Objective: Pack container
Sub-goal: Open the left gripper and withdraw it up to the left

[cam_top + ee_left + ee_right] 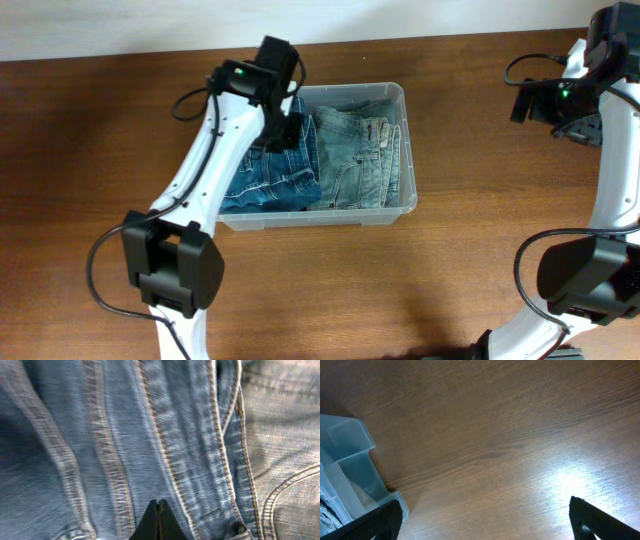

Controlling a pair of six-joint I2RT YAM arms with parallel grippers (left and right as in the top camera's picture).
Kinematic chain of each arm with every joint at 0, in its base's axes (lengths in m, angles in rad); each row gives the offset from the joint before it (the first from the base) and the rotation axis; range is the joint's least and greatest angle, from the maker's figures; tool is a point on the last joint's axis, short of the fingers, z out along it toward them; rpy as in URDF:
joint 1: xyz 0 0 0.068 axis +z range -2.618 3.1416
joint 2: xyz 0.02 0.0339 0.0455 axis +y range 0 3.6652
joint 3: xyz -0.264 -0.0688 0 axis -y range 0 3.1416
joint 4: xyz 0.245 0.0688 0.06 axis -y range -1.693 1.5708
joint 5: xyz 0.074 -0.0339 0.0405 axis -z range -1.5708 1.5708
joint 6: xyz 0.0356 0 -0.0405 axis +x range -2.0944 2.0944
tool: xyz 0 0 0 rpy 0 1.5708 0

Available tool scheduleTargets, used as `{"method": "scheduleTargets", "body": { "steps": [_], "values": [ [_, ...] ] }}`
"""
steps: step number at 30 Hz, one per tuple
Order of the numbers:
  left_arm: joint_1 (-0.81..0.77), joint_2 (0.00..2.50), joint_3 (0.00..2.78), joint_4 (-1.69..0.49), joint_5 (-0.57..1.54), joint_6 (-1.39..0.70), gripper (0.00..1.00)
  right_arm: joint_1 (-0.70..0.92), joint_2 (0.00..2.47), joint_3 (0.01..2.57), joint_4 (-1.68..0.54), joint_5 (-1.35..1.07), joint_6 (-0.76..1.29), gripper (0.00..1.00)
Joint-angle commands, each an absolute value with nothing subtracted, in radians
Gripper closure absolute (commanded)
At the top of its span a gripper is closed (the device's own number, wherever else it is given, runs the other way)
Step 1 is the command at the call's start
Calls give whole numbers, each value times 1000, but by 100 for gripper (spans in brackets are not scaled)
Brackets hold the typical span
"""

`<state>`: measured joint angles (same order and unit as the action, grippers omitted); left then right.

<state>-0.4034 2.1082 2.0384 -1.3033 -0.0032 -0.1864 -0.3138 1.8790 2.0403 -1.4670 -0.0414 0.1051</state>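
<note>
While the left gripper (159, 512) hangs very close over the blue jeans (125, 435), its two fingers are squeezed tight together. The container (409, 150) sits on the brown surface (400, 290), in the middle of the overhead picture and a bit toward the top. The jeans fill it, darker on the left side and lighter on the right. The right gripper (484, 505) is spread wide open over bare wood at the far upper right, well apart from the container. One clear corner of the container shows at the lower left of the right wrist picture.
</note>
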Motion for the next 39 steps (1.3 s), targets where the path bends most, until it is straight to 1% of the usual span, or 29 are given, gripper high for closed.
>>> {"method": "scheduleTargets", "body": {
  "steps": [1,9,16,19,24,27,28,30,31,32,33,34,35,37,38,39],
  "values": [
    [-418,2149,2016,-1310,13,-189,99,-315,1871,2046,-1469,-33,105,1],
    [-426,2168,1897,-1270,13,-192,100,-315,1871,2046,-1469,-33,105,2],
    [-424,2096,2062,-1290,9,-192,100,-315,1871,2046,-1469,-33,105,2],
    [-415,2041,2148,-1291,-55,-192,99,-315,1871,2046,-1469,-33,105,1],
    [-368,1970,2206,-1288,-215,-197,94,-315,1871,2046,-1469,-33,105,1],
    [-311,1948,2206,-1288,-238,-197,88,-315,1871,2046,-1469,-33,105,1],
    [-281,1944,2206,-1288,-237,-197,84,-315,1871,2046,-1469,-33,105,1],
    [-229,1944,2206,-1288,-236,-200,81,-315,1871,2046,-1469,-33,105,1],
    [-203,1945,2206,-1290,-237,-212,75,-315,1871,2046,-1469,-33,105,2],
    [-171,1945,2206,-1291,-236,-228,60,-315,1871,2046,-1469,-33,105,1],
    [-145,1945,2206,-1293,-236,-239,49,-315,1871,2046,-1469,-33,105,2],
    [-115,1945,2206,-1295,-234,-242,41,-315,1871,2046,-1469,-33,105,1],
    [-91,1945,2206,-1295,-232,-242,36,-315,1871,2046,-1469,-33,105,1],
    [-47,1945,2206,-1299,-229,-242,23,-315,1871,2046,-1469,-33,105,2],
    [-28,1945,2206,-1302,-229,-242,15,-315,1871,2046,-1469,-33,105,1],
    [-14,1945,2206,-1304,-229,-242,3,-315,1871,2046,-1469,-33,105,1]
  ]
}}
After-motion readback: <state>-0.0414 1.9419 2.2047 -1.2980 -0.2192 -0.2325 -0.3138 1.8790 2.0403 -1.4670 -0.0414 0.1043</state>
